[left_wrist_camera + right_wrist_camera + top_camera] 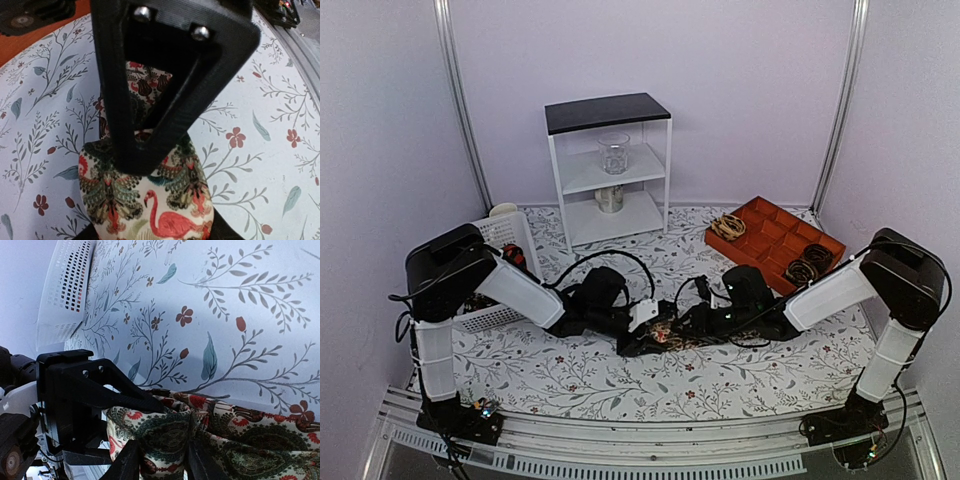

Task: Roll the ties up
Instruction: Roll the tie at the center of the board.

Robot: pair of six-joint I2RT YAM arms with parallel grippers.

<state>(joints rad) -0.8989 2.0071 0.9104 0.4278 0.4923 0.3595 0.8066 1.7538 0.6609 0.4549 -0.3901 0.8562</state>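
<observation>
Roughly crosswise tie (bunched), lengthwise left-right.

Walls: plain pale lilac panels on three sides, joined by metal uprights at the rear corners. Worktop: white surface printed with leaves and small red flowers. Shelf unit: white frame, dark top, against the rear wall. Metal rail: along the near edge. Lighting: even, soft shadows

I work in a lab test booth: blank pale walls between metal posts, an aluminium rail in front, a floral cloth, one small white shelf unit.
</observation>
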